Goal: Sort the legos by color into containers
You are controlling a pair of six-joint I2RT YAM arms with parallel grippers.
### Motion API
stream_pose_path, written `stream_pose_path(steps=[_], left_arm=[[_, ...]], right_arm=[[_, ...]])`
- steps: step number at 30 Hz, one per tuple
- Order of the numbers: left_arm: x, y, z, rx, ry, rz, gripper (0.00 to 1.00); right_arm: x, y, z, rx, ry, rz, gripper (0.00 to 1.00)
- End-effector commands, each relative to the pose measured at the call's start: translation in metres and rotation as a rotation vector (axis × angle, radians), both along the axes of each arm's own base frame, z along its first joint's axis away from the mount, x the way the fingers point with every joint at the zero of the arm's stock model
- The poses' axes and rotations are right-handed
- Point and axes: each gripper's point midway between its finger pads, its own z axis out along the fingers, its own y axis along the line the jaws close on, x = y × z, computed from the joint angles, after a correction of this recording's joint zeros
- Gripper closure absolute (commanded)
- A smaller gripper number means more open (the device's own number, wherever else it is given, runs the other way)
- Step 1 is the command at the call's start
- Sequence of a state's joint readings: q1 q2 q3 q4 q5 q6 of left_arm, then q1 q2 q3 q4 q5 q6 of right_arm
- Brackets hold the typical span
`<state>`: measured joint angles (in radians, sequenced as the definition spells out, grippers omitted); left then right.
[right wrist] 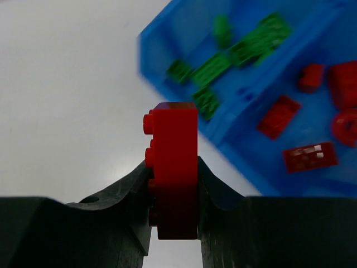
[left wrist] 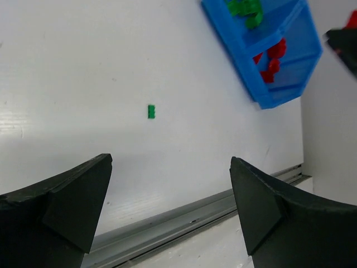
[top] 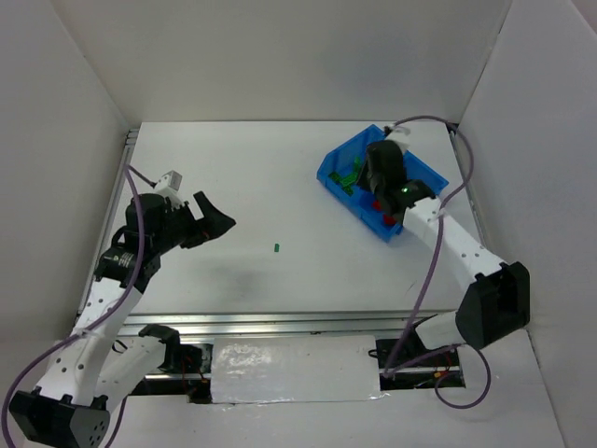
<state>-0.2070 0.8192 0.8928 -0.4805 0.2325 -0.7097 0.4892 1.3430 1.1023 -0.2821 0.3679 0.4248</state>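
Nearest, the left gripper [left wrist: 170,167] hangs with fingers spread wide and empty, a lone green lego [left wrist: 151,111] on the table [left wrist: 67,84] just ahead, while farther off the right gripper [right wrist: 173,174], clamped on an endwise red lego [right wrist: 174,139], hovers over the blue bin [right wrist: 167,33], its red compartment [right wrist: 319,118] ahead-right.

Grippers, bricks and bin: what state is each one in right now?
left gripper: open, empty, above the table
right gripper: shut on red brick
red brick: clamped, off the table
green brick: loose on the table, unsorted
blue bin: green legos in one compartment, red legos in the other
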Motion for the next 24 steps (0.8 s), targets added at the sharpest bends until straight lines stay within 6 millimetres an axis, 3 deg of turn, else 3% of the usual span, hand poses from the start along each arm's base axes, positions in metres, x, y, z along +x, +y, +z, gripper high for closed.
stream_pose_path(steps=[1, 3, 5, 6, 7, 8, 9, 10, 11, 12, 13, 14, 16, 19, 21, 22, 23, 24], left_arm=[[0.007, -0.005, -0.023, -0.011, 0.02, -0.019, 0.0], [0.011, -0.011, -0.032, -0.026, 0.034, -0.046, 0.01], [0.013, -0.013, -0.047, -0.02, 0.076, -0.048, 0.01], [0.014, -0.012, -0.051, -0.011, 0.087, -0.05, 0.01], [0.016, -0.012, -0.054, -0.005, 0.094, -0.045, 0.0], [0.018, -0.011, -0.06, 0.006, 0.112, -0.038, 0.01], [0.02, -0.01, -0.061, 0.012, 0.115, -0.034, 0.01], [0.021, -0.01, -0.063, 0.018, 0.119, -0.032, 0.0], [0.023, -0.01, -0.067, 0.023, 0.13, -0.03, 0.0], [0.025, -0.009, -0.069, 0.037, 0.132, -0.021, 0.0], [0.026, -0.008, -0.071, 0.047, 0.139, -0.016, 0.01], [0.026, -0.006, -0.076, 0.06, 0.155, -0.011, 0.01], [0.027, -0.002, -0.08, 0.089, 0.164, 0.006, 0.0], [0.025, 0.005, -0.08, 0.128, 0.163, 0.038, 0.01], [0.02, 0.012, -0.07, 0.162, 0.156, 0.05, 0.01], [0.024, 0.02, -0.056, 0.19, 0.13, 0.088, 0.01], [0.023, 0.027, -0.05, 0.214, 0.12, 0.108, 0.01], [0.021, 0.031, -0.043, 0.242, 0.112, 0.11, 0.01]], right_arm=[[0.013, -0.072, -0.018, 0.061, 0.165, -0.296, 1.0], [0.023, -0.104, -0.022, 0.077, 0.18, -0.383, 1.0], [0.033, -0.117, -0.025, 0.079, 0.186, -0.426, 0.94], [0.037, -0.127, -0.027, 0.079, 0.197, -0.454, 0.84], [0.048, -0.129, -0.015, 0.088, 0.178, -0.459, 0.74], [0.052, -0.132, -0.017, 0.082, 0.193, -0.467, 0.69], [0.057, -0.134, -0.031, 0.061, 0.239, -0.475, 0.58], [0.062, -0.139, -0.032, 0.053, 0.247, -0.486, 0.37], [0.071, -0.14, -0.02, 0.053, 0.225, -0.498, 0.3], [0.074, -0.143, -0.032, 0.035, 0.266, -0.507, 0.22], [0.083, -0.148, -0.02, 0.047, 0.246, -0.525, 0.14], [0.087, -0.149, -0.029, 0.037, 0.274, -0.528, 0.11], [0.088, -0.151, -0.026, 0.03, 0.289, -0.535, 0.02], [0.089, -0.14, -0.01, 0.021, 0.262, -0.509, 0.0], [0.083, -0.107, 0.005, 0.032, 0.217, -0.392, 0.02], [0.073, -0.092, -0.004, 0.02, 0.228, -0.343, 0.04], [0.06, -0.058, 0.01, 0.027, 0.189, -0.257, 0.04], [0.054, -0.037, 0.012, 0.025, 0.174, -0.202, 0.03]])
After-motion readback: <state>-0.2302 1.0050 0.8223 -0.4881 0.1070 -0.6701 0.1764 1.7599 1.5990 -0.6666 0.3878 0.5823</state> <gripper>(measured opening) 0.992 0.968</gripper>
